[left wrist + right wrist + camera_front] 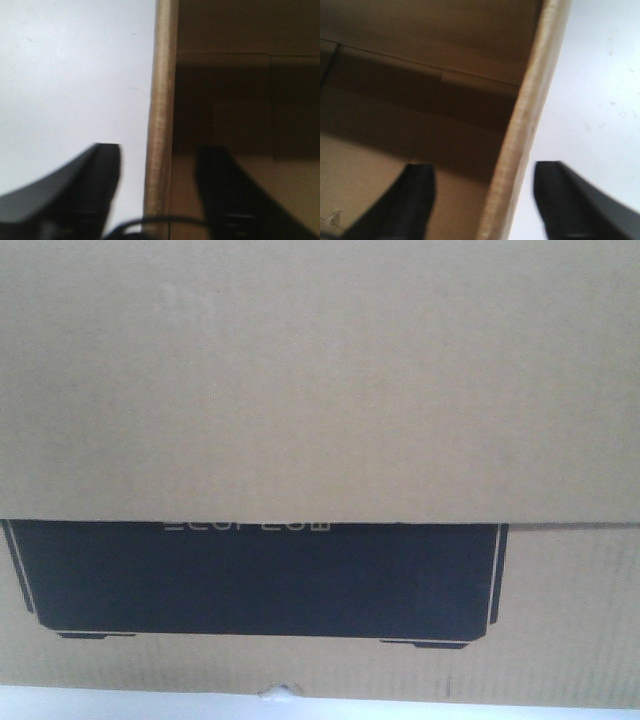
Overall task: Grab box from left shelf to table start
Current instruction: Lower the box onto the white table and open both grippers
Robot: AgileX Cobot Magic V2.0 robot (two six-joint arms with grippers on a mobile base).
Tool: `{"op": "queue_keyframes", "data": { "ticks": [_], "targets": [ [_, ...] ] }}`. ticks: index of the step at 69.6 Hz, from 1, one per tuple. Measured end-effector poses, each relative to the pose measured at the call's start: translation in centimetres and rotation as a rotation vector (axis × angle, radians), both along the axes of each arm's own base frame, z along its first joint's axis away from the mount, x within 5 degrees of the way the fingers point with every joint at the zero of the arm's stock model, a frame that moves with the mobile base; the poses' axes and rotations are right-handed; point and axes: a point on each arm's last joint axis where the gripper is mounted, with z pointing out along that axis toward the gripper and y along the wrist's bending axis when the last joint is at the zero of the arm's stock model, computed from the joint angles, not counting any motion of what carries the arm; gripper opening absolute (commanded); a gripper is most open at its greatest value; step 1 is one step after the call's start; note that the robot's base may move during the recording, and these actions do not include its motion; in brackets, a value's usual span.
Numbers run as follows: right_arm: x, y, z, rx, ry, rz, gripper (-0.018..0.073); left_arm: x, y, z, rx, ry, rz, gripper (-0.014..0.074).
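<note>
The brown cardboard box [320,390] fills the front view, its black printed panel [260,580] low on the near face. It stands on the white table [100,702]. My left gripper [160,150] is open and straddles the box's left wall [162,90], one finger [100,180] outside over the table [75,75] and the other inside the box. My right gripper [484,169] is open and straddles the right wall [532,110], one finger [410,200] inside and the other over the table [600,100]. Neither set of fingers touches the wall. The left shelf is out of view.
The box blocks nearly the whole front view; only a thin strip of table shows below it. The box's inside is bare cardboard with flap seams [420,65].
</note>
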Motion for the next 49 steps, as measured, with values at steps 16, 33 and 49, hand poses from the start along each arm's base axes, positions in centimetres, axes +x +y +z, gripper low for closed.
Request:
{"op": "queue_keyframes", "data": {
  "ticks": [16,33,49],
  "targets": [
    [-0.6,0.0,0.5,-0.002,-0.006,0.007,0.0627,-0.1,-0.2,0.0,-0.026,0.004,-0.003,0.0537],
    [-3.4,-0.2,3.3,-0.009,-0.111,0.008,0.0625,-2.5,0.2,2.4,-0.047,-0.071,-0.005,0.0527],
    [-8.6,-0.5,7.1,0.002,-0.267,0.013,0.0462,-8.3,1.3,6.6,-0.077,-0.240,-0.007,0.0423]
  ]
}}
